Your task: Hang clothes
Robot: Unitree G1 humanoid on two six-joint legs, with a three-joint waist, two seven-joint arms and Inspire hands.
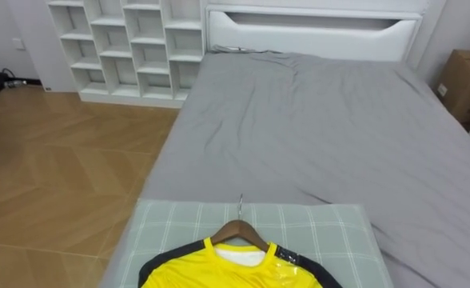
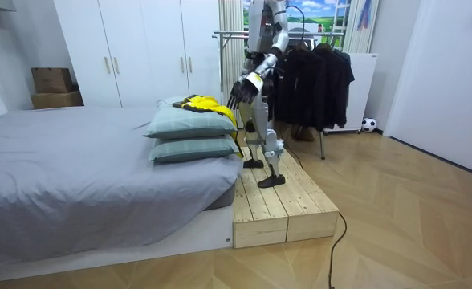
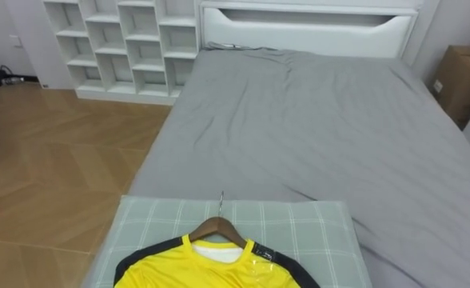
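Before me: a faintly glossy yellow jersey [image 1: 219, 276] on a smooth wooden hanger [image 1: 239, 230], metal-hooked. The checked pillow [image 1: 331, 232] and grey bed sheet [image 1: 315, 120] are matt cloth.

A yellow shirt [image 1: 235, 274] with black sleeves is seen on a wooden hanger [image 1: 240, 230], laid flat on a pale checked pillow [image 1: 331, 232] at the bottom edge. Beyond it, a grey bed [image 1: 315, 128] is backed by a white headboard [image 1: 315, 34]. White cubby shelves [image 1: 127, 48] are set above the wooden floor [image 1: 59, 168] at the left, and a cardboard box [image 1: 465, 80] at the right.
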